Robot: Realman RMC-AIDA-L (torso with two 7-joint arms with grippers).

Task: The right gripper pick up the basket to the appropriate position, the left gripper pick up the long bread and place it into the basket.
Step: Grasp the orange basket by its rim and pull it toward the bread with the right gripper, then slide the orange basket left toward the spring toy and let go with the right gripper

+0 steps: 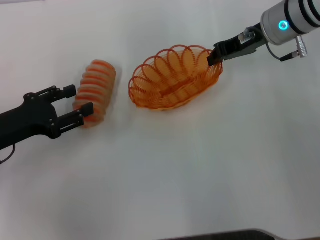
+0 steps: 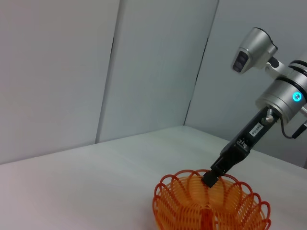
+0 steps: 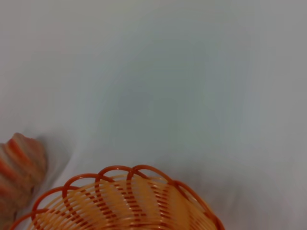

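Note:
The orange wire basket sits on the white table near the middle. My right gripper is shut on the rim at its far right end; the left wrist view shows this gripper on the basket's rim. The long bread, tan with orange stripes, lies to the left of the basket. My left gripper is open, its fingers at the bread's left side. The right wrist view shows the basket's rim and one end of the bread.
The white table spreads around both objects. Grey wall panels stand behind the table in the left wrist view. A dark edge runs along the table's near side.

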